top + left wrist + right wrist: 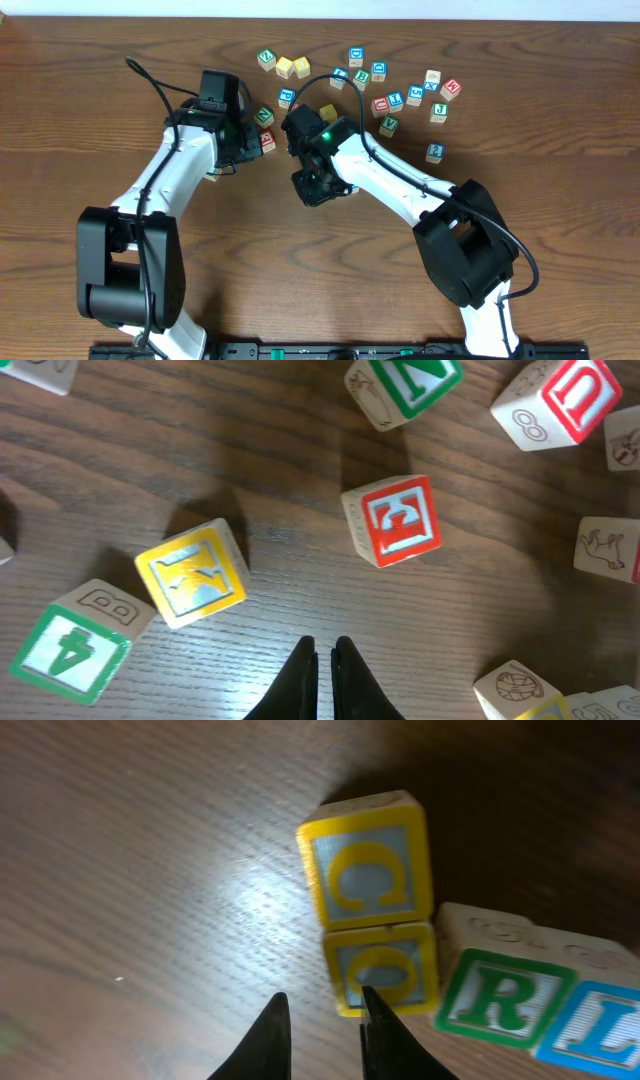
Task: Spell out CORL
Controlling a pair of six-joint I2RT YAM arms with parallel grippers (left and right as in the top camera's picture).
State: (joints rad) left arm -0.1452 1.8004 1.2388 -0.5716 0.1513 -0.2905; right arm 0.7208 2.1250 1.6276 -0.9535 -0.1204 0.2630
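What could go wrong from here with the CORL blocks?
The right hand has one finger right at the O block; drawing away sideways may drag it off the C block. The R block sits tilted, so straightening it might shove the L block.

A dark wooden table (560, 230) fills every view — fine grain throughout. One soft glare patch (250, 900) brightens the wood.
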